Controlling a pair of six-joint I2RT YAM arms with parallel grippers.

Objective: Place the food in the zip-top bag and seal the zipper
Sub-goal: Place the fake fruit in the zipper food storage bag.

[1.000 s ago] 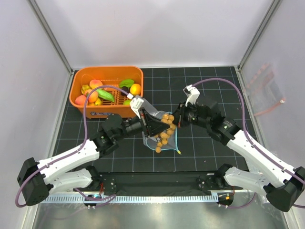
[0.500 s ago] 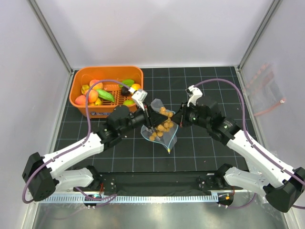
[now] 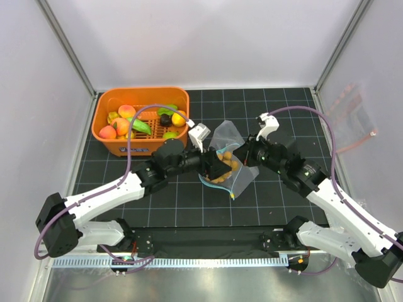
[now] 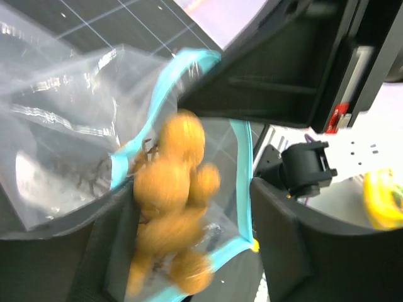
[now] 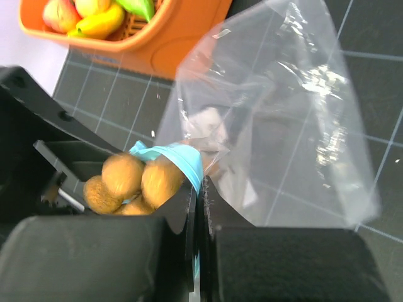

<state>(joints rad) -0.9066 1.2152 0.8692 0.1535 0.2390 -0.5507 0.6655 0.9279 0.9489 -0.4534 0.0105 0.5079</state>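
Black gridded desk (image 3: 277, 107) lies under the 2 arms, with white walls all round. The right gripper (image 5: 200, 207) is clenched on the zipper (image 4: 244, 182) of the zip-top bag (image 5: 283, 126), holding the mouth up just in front of the left gripper (image 3: 217, 168). The left gripper's jaws are parted. The cluster of brown balls (image 4: 173, 189) sits loose between them, right at the mouth and seemingly partly inside.

To do this well, I judge the left gripper should remain spread until the whole cluster drops past the teal edge. It should then back straight out without snagging the film, and the right must not slacken.

The bag looks clear, thin, crumpled and floppy, with 1 teal strip and its closed end trailing beyond the right gripper. Other food (image 3: 126, 112) waits in the orange basket (image 3: 110, 141), well behind the left gripper.
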